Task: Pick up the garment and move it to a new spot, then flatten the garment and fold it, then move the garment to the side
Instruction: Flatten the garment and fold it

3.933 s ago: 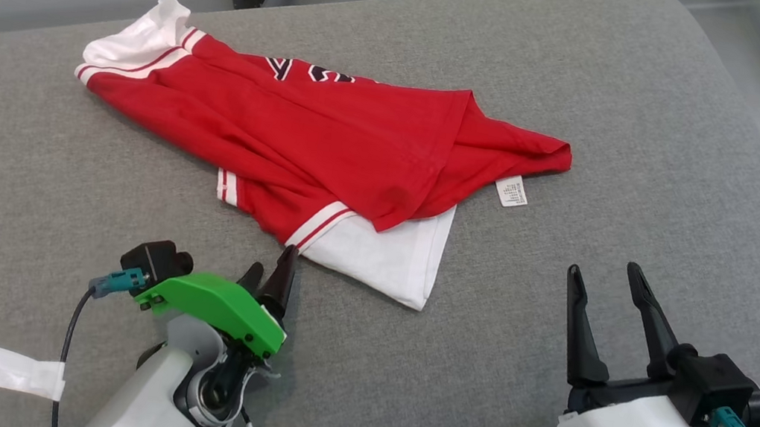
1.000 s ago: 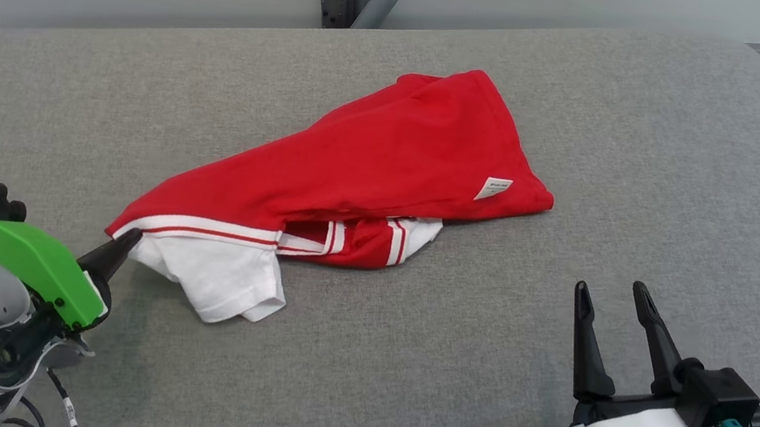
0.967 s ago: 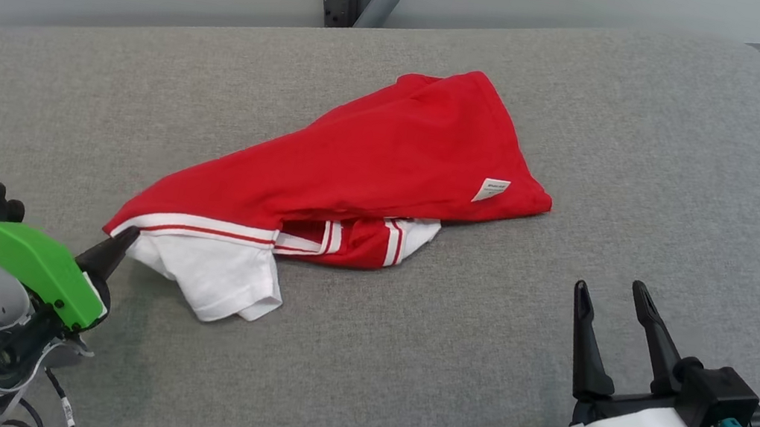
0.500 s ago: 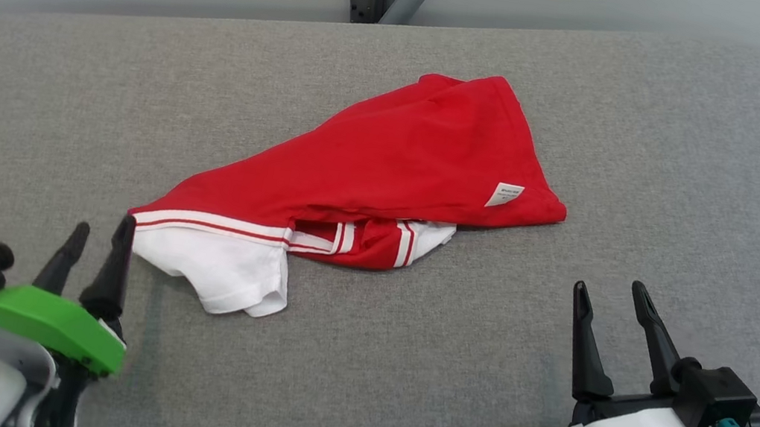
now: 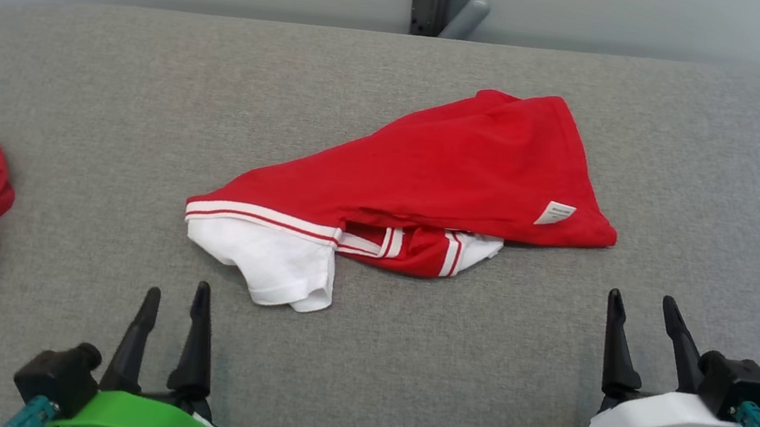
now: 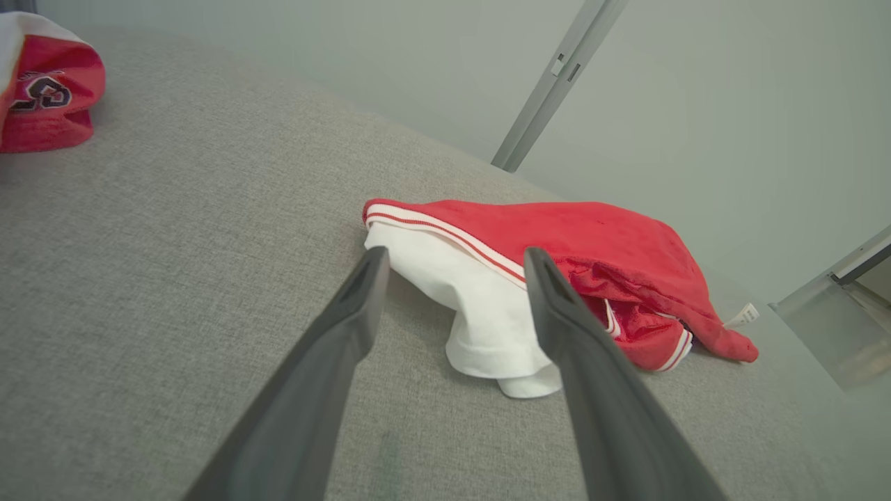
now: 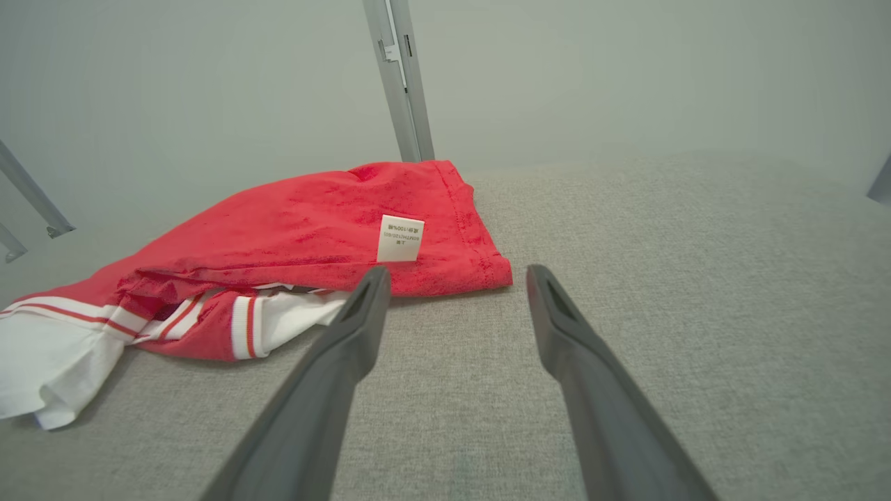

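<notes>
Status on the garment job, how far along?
Done, apparently: the move. The left gripper, by the white sleeve a second ago, is open and now clear of the garment. In hand: nothing; the right gripper is open too, short of it. Left: flattening and folding, since the garment lies bunched and doubled over, then moving it aside.
</notes>
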